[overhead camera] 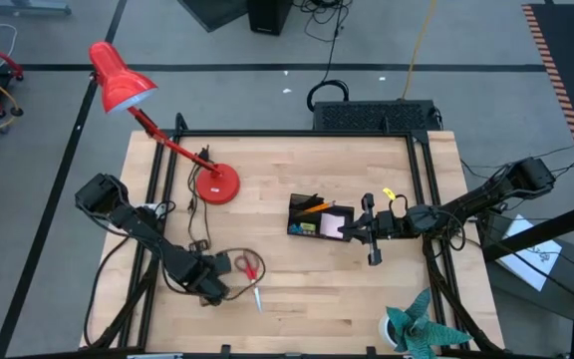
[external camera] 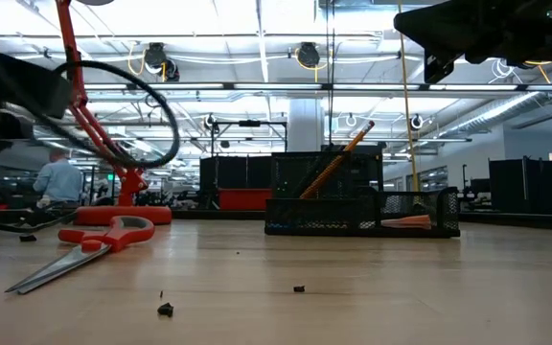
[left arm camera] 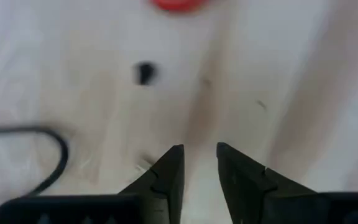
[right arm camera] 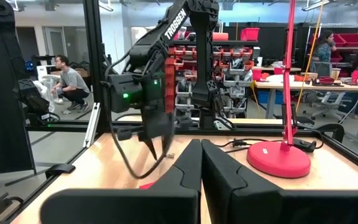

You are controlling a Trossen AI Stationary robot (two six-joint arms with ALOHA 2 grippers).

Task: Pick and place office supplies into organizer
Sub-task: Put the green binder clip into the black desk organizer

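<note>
On the pale wooden table (overhead camera: 297, 289), the left gripper (overhead camera: 210, 287) hangs low near the front edge with its dark fingers (left arm camera: 166, 177) slightly parted and gripping nothing — the red-handled scissors (overhead camera: 249, 270) lie flat just beside it, blades toward the front edge. Past the red desk lamp (overhead camera: 157, 130), the small black mesh organizer (overhead camera: 319, 216) sits near the table's middle, holding an orange pencil (external camera: 338, 160) leaning upright and a pale pink note pad (overhead camera: 333, 225). The right gripper (overhead camera: 371, 230) hovers beside the organizer's right end — fingers (right arm camera: 191, 165) pressed together, holding nothing.
</note>
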